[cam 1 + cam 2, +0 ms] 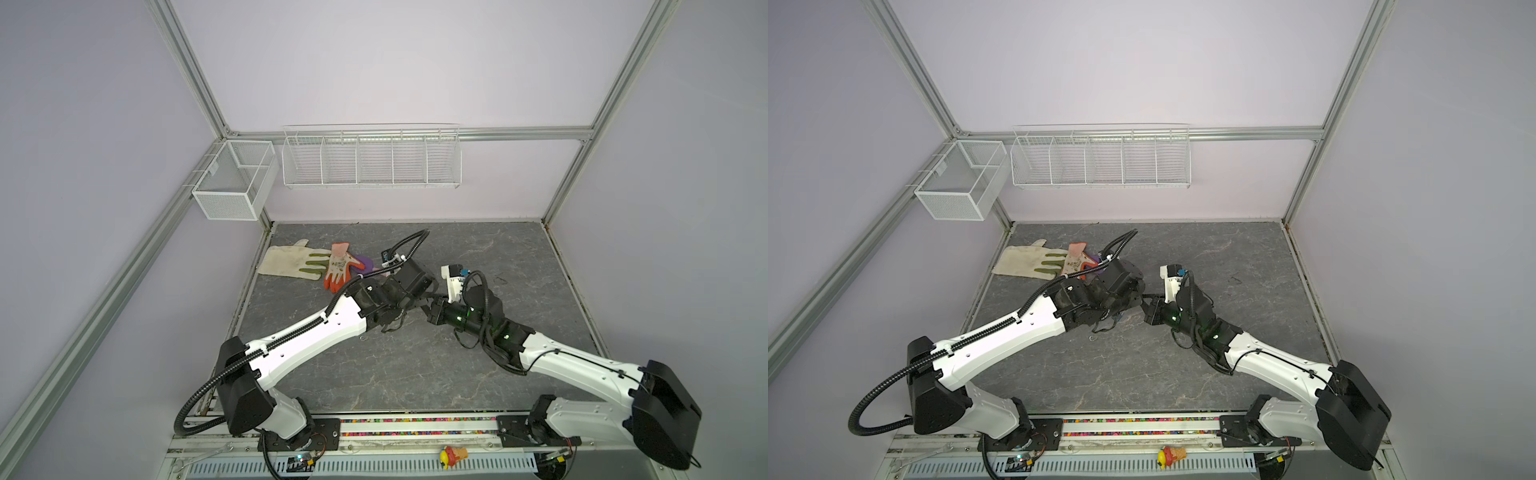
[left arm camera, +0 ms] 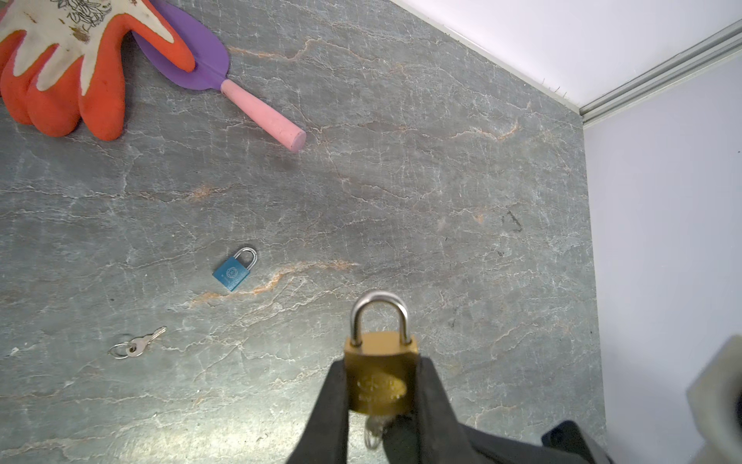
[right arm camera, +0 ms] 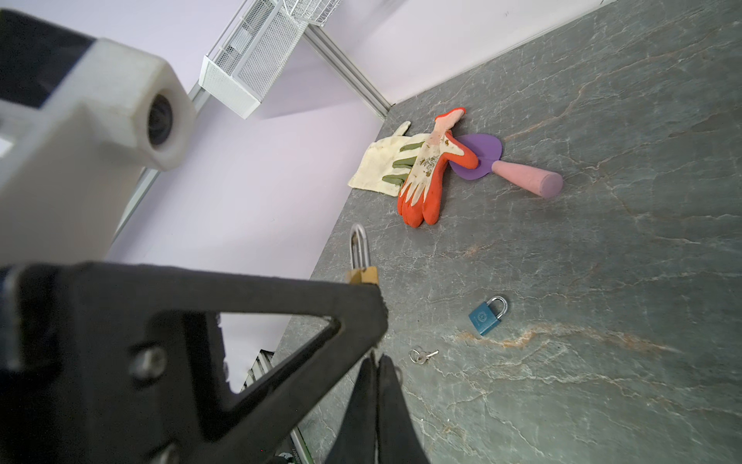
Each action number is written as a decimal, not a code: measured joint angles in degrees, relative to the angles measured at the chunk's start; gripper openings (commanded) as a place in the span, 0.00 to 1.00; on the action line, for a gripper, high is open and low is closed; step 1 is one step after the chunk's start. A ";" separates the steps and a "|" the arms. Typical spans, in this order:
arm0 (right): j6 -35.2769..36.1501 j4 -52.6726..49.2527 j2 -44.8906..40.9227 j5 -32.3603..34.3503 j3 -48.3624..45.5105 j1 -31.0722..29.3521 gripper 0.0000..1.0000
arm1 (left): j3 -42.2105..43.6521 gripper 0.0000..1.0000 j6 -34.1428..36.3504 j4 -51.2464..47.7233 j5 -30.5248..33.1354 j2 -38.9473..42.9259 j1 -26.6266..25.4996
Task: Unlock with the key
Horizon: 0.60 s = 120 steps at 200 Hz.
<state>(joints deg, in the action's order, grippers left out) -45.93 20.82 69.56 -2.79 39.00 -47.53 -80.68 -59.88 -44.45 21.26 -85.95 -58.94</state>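
Pale lilac walls (image 1: 395, 62), edged with aluminium rails (image 1: 519, 134), close in a grey veined bench (image 1: 415, 374) under soft, even light. Well beyond the left pincer (image 2: 381, 365) a white wire rack (image 1: 371, 160) of five bays hangs on the back wall; a white mesh basket (image 1: 232, 183) hangs near it, in the corner.

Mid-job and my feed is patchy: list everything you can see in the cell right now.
brass padlock: 1, gold, held above the table
key: 1, silver, at the brass padlock's underside
blue padlock: 1, blue, lying on the table
ringed key: 1, silver, on the table near the blue padlock
cream glove: 1, green fingers, table's far left
orange glove: 1, orange and white, overlapping the cream glove
trowel: 1, purple blade, pink handle, blade under the orange glove's thumb
mesh basket: 1, white, left wall
wire rack: 1, white, back wall
table: 1, grey marbled
left gripper: clamps the brass padlock
right gripper: shut, apparently on the key
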 measured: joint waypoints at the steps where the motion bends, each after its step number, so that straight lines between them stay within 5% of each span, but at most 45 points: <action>1: 0.02 0.02 0.00 0.00 0.00 0.00 0.06 | 0.00 0.00 0.00 0.00 -0.02 0.00 0.00; 120: -1.86 -3.37 -8.02 -0.68 -2.27 0.22 0.21 | -0.07 0.00 -0.35 4.22 -1.53 0.66 0.48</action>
<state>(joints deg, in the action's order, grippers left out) -47.79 17.45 61.54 -3.46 36.73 -47.31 -80.75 -60.23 -40.23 19.73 -85.30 -58.46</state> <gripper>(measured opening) 0.210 0.211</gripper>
